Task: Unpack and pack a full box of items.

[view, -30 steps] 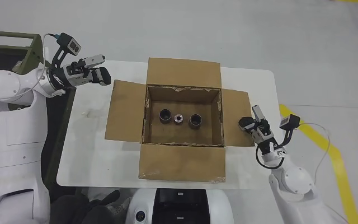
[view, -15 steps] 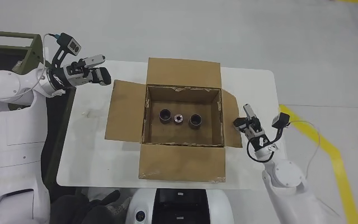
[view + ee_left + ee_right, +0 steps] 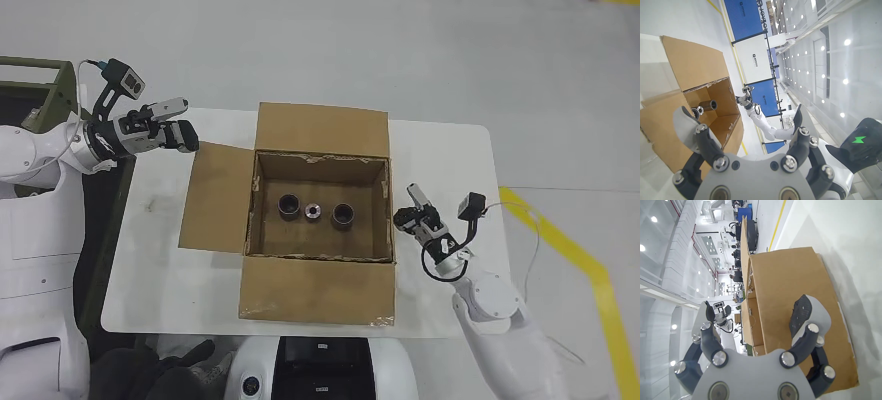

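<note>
Top view: the box (image 3: 315,290) sits open in the middle of the desk (image 3: 150,270), with two dark cylinders (image 3: 289,206) and a metal ring (image 3: 312,210) inside. The left gripper (image 3: 188,135) hovers near its left flap, and the right gripper (image 3: 405,213) is just beside its right wall.
Left wrist view: fingers (image 3: 685,121) spread wide, empty.
Right wrist view: fingers (image 3: 802,311) spread wide, empty, with cardboard close ahead.

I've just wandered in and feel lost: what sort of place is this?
Probably a big factory or test hall: rows of ceiling lights high overhead, blue partition panels, and a yellow line painted on the pale floor.
</note>
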`<state>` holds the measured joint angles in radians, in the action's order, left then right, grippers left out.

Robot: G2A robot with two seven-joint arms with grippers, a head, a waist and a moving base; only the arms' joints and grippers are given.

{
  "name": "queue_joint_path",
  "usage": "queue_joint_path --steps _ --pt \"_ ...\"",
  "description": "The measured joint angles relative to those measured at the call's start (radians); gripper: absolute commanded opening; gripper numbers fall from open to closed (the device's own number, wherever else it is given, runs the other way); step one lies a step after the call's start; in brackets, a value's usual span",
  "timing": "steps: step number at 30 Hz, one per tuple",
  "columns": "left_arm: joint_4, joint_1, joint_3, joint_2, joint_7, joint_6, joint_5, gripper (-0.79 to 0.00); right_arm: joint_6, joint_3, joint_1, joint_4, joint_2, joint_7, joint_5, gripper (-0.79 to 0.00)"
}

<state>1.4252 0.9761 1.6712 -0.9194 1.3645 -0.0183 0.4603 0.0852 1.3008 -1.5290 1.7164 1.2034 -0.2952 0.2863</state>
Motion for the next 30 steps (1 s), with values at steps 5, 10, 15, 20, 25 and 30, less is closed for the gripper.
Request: queue_joint_path --steps 5,10,15,20,25,30 --pt "0.0 0.0 0.0 0.0 0.0 0.0 0.0 0.0 0.019 0.021 -0.011 0.01 0.0 0.018 0.007 0.0" --pt "0.0 0.0 0.0 0.0 0.0 0.0 0.0 0.0 0.039 0.077 -0.061 0.086 -0.007 0.049 -0.036 0.0" --pt "0.0 0.0 0.0 0.0 0.0 0.0 0.0 0.0 0.028 0.123 -0.122 0.215 -0.014 0.054 -0.112 0.0" --pt "0.011 0.012 0.009 0.003 -0.045 0.007 -0.026 0.0 -0.016 0.114 -0.129 0.319 -0.018 0.027 -0.202 0.0" --pt "-0.004 0.018 0.051 0.017 -0.07 0.009 -0.056 0.0 -0.086 0.054 -0.077 0.375 -0.019 -0.042 -0.32 0.0" --pt "-0.033 0.009 0.083 0.03 -0.042 0.003 -0.054 0.0 -0.162 -0.027 0.005 0.377 -0.017 -0.111 -0.429 0.0"
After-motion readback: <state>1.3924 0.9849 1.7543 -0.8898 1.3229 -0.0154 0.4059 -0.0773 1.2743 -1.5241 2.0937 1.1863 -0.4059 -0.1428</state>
